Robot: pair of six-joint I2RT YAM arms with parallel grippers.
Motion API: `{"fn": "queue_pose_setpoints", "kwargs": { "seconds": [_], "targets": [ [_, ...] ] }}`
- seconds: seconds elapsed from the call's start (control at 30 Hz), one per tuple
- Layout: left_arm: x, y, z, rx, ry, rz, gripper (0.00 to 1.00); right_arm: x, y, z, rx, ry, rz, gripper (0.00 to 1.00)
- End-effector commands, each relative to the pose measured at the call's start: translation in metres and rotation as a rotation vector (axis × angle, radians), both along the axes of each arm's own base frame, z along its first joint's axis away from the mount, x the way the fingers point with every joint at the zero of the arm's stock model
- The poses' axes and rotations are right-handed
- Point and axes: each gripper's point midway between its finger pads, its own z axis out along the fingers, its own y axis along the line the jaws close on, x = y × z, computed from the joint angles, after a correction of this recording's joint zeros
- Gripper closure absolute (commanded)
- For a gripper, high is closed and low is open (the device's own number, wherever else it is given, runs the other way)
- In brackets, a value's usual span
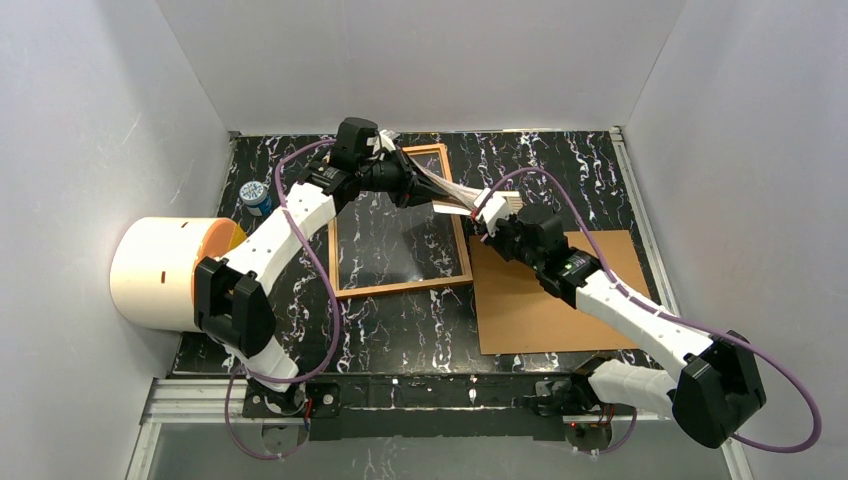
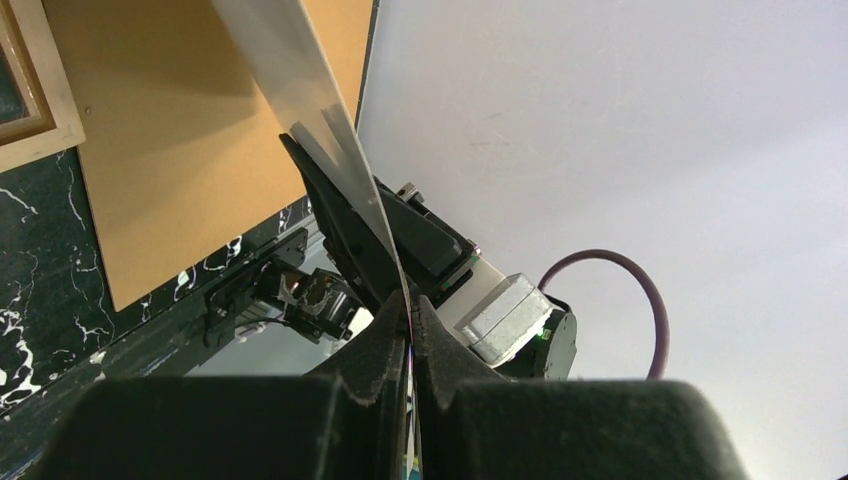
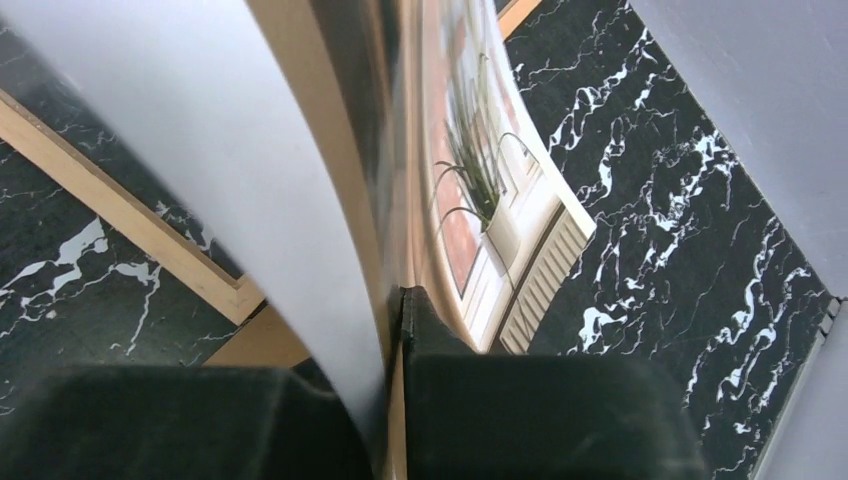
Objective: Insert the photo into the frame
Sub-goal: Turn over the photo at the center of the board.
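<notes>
Black marble surface (image 1: 560, 170): frame (image 1: 400, 287) lies flat at centre, 11 o'clock corner hidden by L arm. Over its 2 o'clock edge the photo (image 1: 445, 192) hangs edge-on, bowed, print hard to read. L pincer (image 2: 410, 330) & R pincer (image 3: 395, 300) each pinch opposite ends.

Bright, even overhead light, soft shadows on the dark desk (image 1: 420, 330), mild sheen on the frame (image 1: 400, 286) glass, wrist views sharp far off (right end effector fingers (image 3: 540, 420) and the close photo (image 3: 250, 200) go soft)
</notes>
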Motion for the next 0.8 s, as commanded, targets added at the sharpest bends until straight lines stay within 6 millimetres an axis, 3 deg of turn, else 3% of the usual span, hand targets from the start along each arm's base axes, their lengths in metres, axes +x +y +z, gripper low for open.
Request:
{"fn": "queue_pose_setpoints", "kwargs": {
  "seconds": [0.0,0.07,0.2,0.37,0.47,0.63,0.77],
  "targets": [
    [-0.011,0.009,0.016,-0.022,-0.015,-0.01,1.0,0.008,0.004,0.034,0.066,-0.106,-0.013,0.96],
    [-0.008,0.009,0.017,-0.019,-0.025,-0.004,0.98,0.007,0.004,0.042,0.077,-0.112,-0.014,0.99],
    [-0.003,0.009,0.026,-0.021,-0.06,0.004,0.81,0.005,0.003,0.057,0.093,-0.129,-0.007,0.99],
    [0.008,0.01,0.044,-0.01,-0.145,0.018,0.38,0.003,0.005,0.082,0.159,-0.172,-0.009,0.99],
    [0.019,0.022,0.05,0.063,-0.205,0.05,0.21,0.003,0.008,0.099,0.233,-0.18,-0.026,0.99],
    [0.044,0.073,0.049,0.279,-0.271,0.194,0.03,0.006,0.012,0.119,0.378,-0.152,-0.084,0.99],
    [0.057,0.136,0.055,0.526,-0.36,0.343,0.02,0.011,0.022,0.127,0.505,-0.068,-0.136,0.99]
  ]
}}
